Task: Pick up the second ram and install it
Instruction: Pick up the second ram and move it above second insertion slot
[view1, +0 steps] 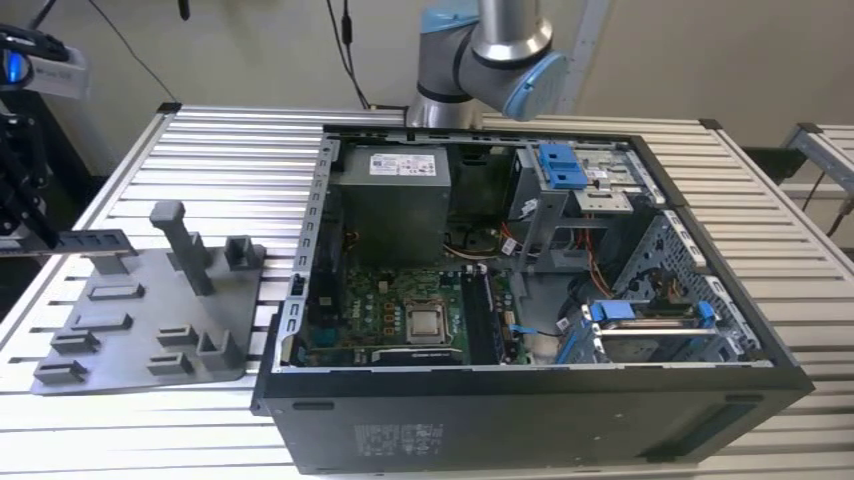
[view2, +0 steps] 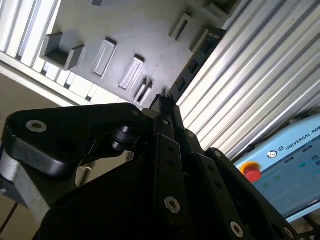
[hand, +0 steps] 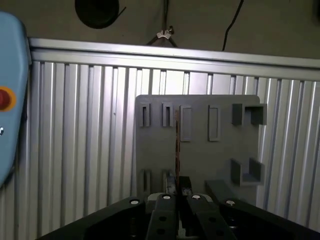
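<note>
Slatted metal table (view1: 227, 140) holds a grey fixture (view1: 147, 300) near its edge; above it the hand (view2: 162, 102) pinches the second ram (view2: 195, 60) by one end, which might let it tilt or slip.

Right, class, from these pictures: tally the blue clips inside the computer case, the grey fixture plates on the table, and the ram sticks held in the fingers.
Blue clips: 2 (upper clip, lower clip)
Grey fixture plate: 1
Ram stick, held: 1
Total: 4
</note>
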